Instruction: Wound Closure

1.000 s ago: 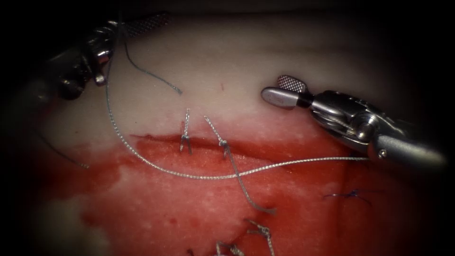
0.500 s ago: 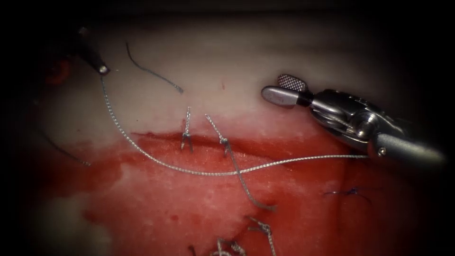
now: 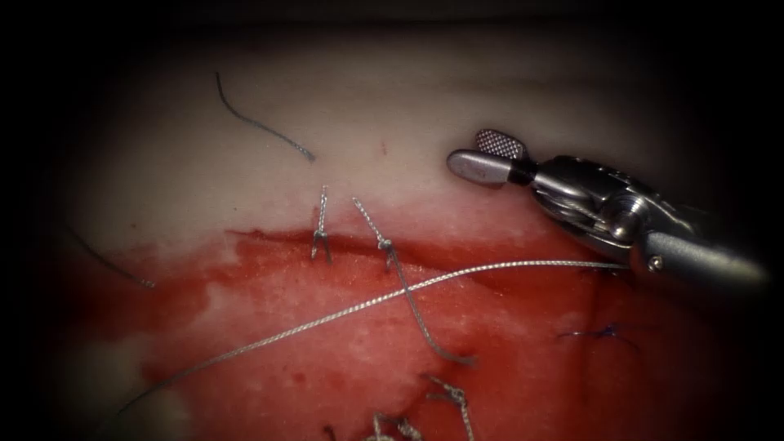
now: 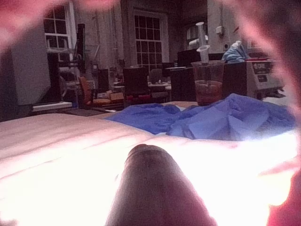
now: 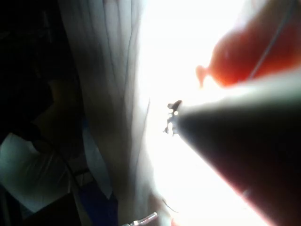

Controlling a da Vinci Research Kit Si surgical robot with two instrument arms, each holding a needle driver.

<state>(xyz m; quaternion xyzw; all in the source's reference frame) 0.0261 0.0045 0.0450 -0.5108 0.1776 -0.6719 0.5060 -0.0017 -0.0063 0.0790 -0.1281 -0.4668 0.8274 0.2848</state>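
Thread (image 3: 359, 306) lies loose across my tissue's (image 3: 392, 114) cut (image 3: 457, 260); my right tool (image 3: 488, 155) hovers, jaws spread, holding nothing.

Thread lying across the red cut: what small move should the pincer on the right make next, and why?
Probably lower the right pincer onto the long thread and grip it. Its jaws stand open and hold nothing, while the thread lies across the cut on the tissue, running from beneath that tool toward the lower left, so it is close at hand.
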